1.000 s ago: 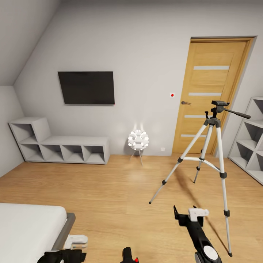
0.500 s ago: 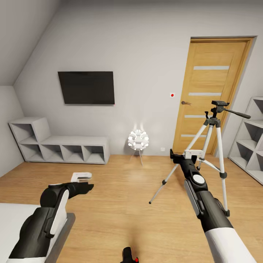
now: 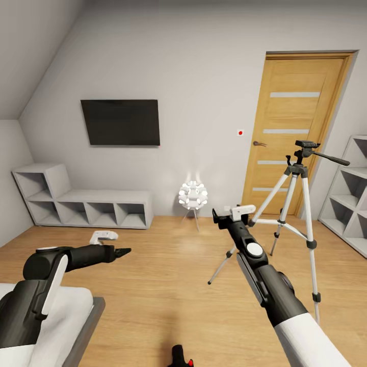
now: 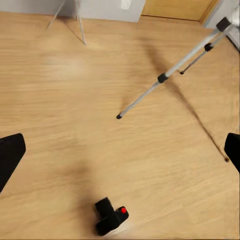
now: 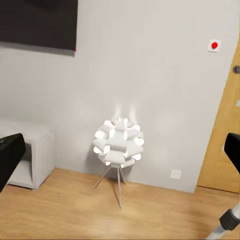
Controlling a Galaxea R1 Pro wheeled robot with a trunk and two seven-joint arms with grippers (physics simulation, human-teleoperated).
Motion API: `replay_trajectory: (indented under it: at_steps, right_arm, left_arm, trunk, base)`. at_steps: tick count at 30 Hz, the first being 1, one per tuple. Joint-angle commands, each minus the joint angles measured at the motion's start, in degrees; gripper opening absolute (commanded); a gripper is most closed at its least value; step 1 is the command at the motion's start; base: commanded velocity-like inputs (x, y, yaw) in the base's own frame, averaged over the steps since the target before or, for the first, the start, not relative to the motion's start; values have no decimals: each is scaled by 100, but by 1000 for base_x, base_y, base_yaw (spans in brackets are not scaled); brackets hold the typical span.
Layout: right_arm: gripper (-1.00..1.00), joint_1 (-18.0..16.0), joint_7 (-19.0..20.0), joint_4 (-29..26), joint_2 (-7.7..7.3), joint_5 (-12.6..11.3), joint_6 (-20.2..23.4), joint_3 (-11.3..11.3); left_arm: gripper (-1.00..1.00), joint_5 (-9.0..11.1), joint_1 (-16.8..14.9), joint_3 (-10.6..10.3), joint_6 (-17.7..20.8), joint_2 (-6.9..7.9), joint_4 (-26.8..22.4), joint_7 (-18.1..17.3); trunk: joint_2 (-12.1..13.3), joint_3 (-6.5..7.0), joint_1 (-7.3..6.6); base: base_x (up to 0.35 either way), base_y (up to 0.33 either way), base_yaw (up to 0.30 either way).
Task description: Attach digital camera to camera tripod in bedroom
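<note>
Two grippers, left (image 3: 109, 243) and right (image 3: 232, 214), hang in mid-air, fingers spread and empty. The camera (image 3: 180, 356) lies on the floor (image 3: 153, 285) before the robot, well apart from the tripod (image 3: 298, 204) standing by the door (image 3: 300, 127). The shelves' (image 3: 86, 206) cubes appear bare.

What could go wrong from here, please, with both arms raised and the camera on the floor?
1. The camera lies on the floor close to the robot's base, so the base might bump it if it rolls forward.
2. The right hand hangs near the tripod; a sideways swing could clip a thin leg and tip it.
3. Both hands look open and empty, and the left hand must descend far, so a misjudged grasp is possible.
</note>
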Motion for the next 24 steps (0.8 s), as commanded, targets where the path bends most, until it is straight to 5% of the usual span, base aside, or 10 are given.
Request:
replay_trajectory:
  at_steps: [1, 7, 18, 24]
  right_arm:
    - [100, -1, -53, -8, -6, -5, 39, 97]
    - [100, 4, -75, 44, -3, -6, 52, 202]
    - [100, 5, -103, 184, -2, -23, 40, 224]
    - [100, 5, -103, 218, -2, -288, 46, 226]
  left_arm:
    - [100, 15, -7, 21, 45, 36, 13, -266]
    - [100, 4, -5, 40, -4, 89, 50, -640]
    - [100, 2, -2, 119, -61, 117, 40, -721]
    - [100, 1, -1, 228, -49, 114, 33, -717]
  trunk:
    - [-4, -7, 0]
    - [-4, -7, 0]
    - [-4, -7, 0]
    - [-4, -7, 0]
  base:
    - [0, 0, 0]
    - [0, 0, 0]
    - [0, 0, 0]
    - [0, 0, 0]
